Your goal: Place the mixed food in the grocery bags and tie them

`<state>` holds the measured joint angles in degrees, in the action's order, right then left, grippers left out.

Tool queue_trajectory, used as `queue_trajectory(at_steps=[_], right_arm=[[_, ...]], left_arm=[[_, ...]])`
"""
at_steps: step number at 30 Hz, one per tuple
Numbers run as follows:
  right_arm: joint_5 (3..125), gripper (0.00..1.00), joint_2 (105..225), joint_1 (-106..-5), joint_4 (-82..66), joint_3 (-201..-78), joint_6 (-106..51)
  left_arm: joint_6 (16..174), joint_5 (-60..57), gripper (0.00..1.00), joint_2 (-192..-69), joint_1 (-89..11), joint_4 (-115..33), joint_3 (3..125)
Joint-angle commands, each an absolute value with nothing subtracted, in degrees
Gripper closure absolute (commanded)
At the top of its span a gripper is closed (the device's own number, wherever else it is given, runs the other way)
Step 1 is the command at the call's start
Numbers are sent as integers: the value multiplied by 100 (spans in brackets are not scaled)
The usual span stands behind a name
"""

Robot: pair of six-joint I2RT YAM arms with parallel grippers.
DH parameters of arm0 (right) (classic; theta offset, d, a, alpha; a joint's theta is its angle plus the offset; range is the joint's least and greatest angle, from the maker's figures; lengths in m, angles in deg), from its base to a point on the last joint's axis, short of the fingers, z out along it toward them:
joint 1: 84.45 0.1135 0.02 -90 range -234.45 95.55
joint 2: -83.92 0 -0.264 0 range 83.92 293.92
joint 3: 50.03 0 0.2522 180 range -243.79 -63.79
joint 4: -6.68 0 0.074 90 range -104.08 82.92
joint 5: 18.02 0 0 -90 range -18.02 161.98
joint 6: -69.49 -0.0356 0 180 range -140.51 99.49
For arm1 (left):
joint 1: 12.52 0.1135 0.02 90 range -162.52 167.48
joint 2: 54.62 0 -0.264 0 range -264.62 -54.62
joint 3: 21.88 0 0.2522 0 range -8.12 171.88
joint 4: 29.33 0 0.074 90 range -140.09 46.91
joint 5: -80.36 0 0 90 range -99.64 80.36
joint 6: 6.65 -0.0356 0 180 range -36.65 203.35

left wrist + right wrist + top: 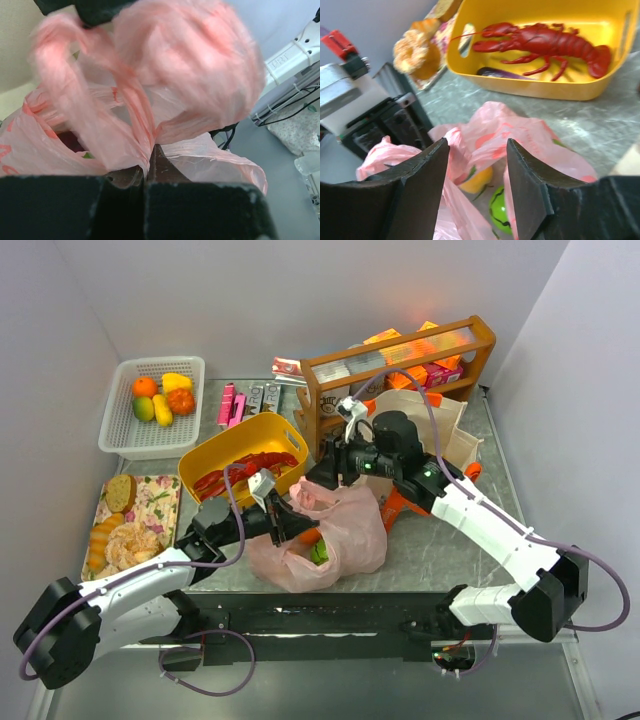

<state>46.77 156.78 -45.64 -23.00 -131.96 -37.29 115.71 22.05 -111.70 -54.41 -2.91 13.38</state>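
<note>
Step in hand, by judgement: tying off the pink plastic bag (345, 530). Loading looks only partly done.

Left fingers (148, 172): together, clamped on a gathered fold of the bag's film. Above and ahead of their tips the film rises into a loose loop. It is blurred in the left wrist view, so which handle it is cannot be told.

Right fingers (437, 165): apart, holding nothing. They sit over the bag's mouth with a ridge of pink film in the gap between them; no contact can be made out. Below that gap, inside the bag, lie a yellow-orange fruit (477, 181) and a green ball-like fruit (500, 210) just beside it.

Beyond the right fingertips, on the table (600, 125), is a yellow tub (530, 87). It holds a red lobster (545, 42) with a purple vegetable (502, 74) next to it. The cream canvas tote (455, 435) stands behind the right arm, apart from both pairs of fingers; its contents are hidden. More fruit lies in the white mesh basket (120, 430), well apart from the left fingers.

Next move, by judgement: the right fingers should lower and close on the free fold between them, opposite the left pair's grip. The two folds can then be crossed and drawn tight. The film is thin and likely to slip or tear, so a bunched thickness is the safer thing to grip.
</note>
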Motion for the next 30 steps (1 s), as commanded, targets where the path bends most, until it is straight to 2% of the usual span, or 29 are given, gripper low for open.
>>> queue_trajectory(at_steps=[1, 13, 16, 17, 19, 20, 22, 23, 26, 27, 29, 30], right_arm=[[4079, 41, 15687, -4586, -1930, -13288, -3932], [3911, 41, 16100, -4569, -2079, -13305, -3853], [3780, 53, 16074, -4569, -2027, -13218, -3870], [3779, 73, 16039, -4569, -1992, -13165, -3879], [3884, 96, 15890, -4577, -1912, -13034, -3975], [3954, 100, 15785, -4577, -1886, -12989, -4002], [4147, 100, 15705, -4577, -1842, -12884, -4072], [4218, 100, 15670, -4577, -1842, -12866, -4081], [4368, 100, 15695, -4577, -1921, -12866, -4064], [4403, 100, 15713, -4569, -1938, -12874, -4047], [4438, 100, 15748, -4577, -1947, -12883, -4055], [4456, 100, 15757, -4569, -1947, -12883, -4047]], left_arm=[[11350, 2288, 99, -11069, -5471, -319, 1605], [11192, 2297, 99, -11157, -5523, -494, 1745], [11183, 2245, 99, -11157, -5514, -538, 1763], [11191, 2210, 99, -11157, -5514, -582, 1798], [11209, 2104, 99, -11140, -5515, -705, 1816], [11244, 2086, 90, -11122, -5523, -740, 1842], [11314, 2042, 70, -11079, -5514, -793, 1860], [11358, 2051, 55, -11017, -5514, -793, 1860], [11385, 2103, 34, -10798, -5523, -890, 1869], [11367, 2139, 31, -10727, -5523, -942, 1877], [11271, 2183, 18, -10456, -5523, -1232, 1912], [11218, 2200, 16, -10367, -5523, -1355, 1939]])
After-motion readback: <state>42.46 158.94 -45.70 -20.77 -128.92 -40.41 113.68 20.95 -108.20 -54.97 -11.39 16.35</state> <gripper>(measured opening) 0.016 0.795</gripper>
